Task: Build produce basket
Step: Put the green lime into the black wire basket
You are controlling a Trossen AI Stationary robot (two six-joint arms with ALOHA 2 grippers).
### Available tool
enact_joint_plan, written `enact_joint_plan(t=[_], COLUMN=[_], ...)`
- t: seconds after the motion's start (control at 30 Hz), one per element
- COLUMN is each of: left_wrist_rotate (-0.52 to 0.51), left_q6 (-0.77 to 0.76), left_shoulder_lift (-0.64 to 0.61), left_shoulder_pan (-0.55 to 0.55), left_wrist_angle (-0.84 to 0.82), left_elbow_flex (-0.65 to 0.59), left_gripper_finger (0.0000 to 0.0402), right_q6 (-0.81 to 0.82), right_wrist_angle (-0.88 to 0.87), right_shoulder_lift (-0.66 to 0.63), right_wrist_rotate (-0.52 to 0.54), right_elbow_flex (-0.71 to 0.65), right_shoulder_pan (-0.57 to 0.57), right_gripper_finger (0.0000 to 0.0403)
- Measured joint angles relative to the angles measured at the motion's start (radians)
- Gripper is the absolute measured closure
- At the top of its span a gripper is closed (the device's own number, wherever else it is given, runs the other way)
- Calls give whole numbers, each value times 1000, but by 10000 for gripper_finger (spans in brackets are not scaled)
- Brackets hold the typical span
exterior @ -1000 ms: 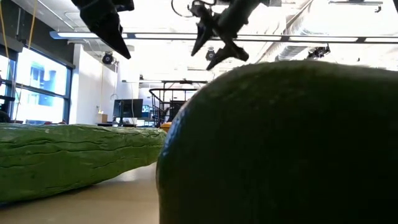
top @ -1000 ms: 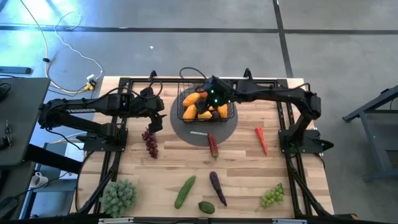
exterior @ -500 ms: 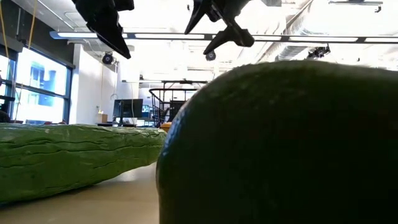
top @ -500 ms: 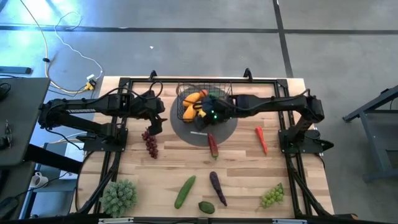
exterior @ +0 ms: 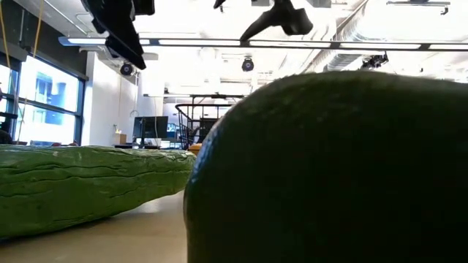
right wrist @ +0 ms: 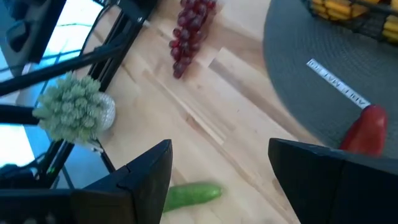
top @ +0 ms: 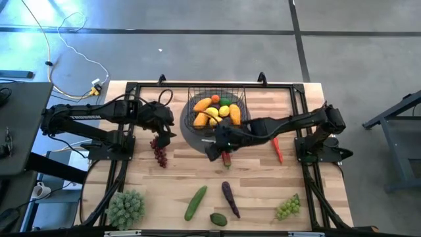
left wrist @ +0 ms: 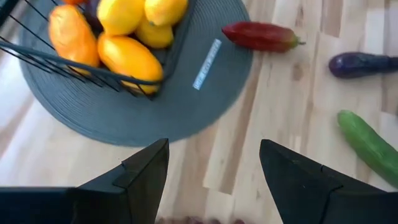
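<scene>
The black wire basket (top: 216, 108) holds several orange and yellow fruits and stands on a grey round disc (top: 197, 137) at the table's far middle. My right gripper (top: 214, 150) hovers open over the disc's near edge, beside a dark red pepper (top: 226, 158); nothing is between its fingers (right wrist: 221, 180). My left gripper (top: 166, 133) hangs open and empty left of the disc, above the purple grapes (top: 159, 151). A red chili (top: 276, 148), cucumber (top: 196, 202), eggplant (top: 229, 197), a dark green fruit (top: 218, 218) and green grapes (top: 288, 207) lie on the wood.
A pale green leafy bunch (top: 125, 207) lies at the near left corner. In the low view the cucumber (exterior: 80, 183) and the dark green fruit (exterior: 329, 168) fill the foreground. Black frame rails (top: 122, 164) run along both table sides. Bare wood lies between disc and near produce.
My right gripper has swung from above the basket toward the table's near edge, staying high and open, and now hangs over the disc's near rim by the red pepper. My left gripper has rolled a little in place. No produce has moved.
</scene>
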Motion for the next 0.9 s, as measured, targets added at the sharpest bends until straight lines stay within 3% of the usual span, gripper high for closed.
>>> enact_joint_plan(t=[0.17,0.53,0.9], left_wrist_rotate=[-12,-71,-75], left_q6=[-95,-269,-356], left_shoulder_lift=[0,0,0], left_shoulder_pan=[-78,-286,-380], left_wrist_angle=[-53,-72,-73], left_elbow_flex=[0,0,0], left_gripper_finger=[159,159,159], right_q6=[48,42,22], right_wrist_angle=[-2,-10,29], right_shoulder_lift=[8,37,129], right_wrist_rotate=[44,25,0], right_elbow_flex=[0,-1,-1], right_shoulder_pan=[84,232,340], right_gripper_finger=[155,155,155])
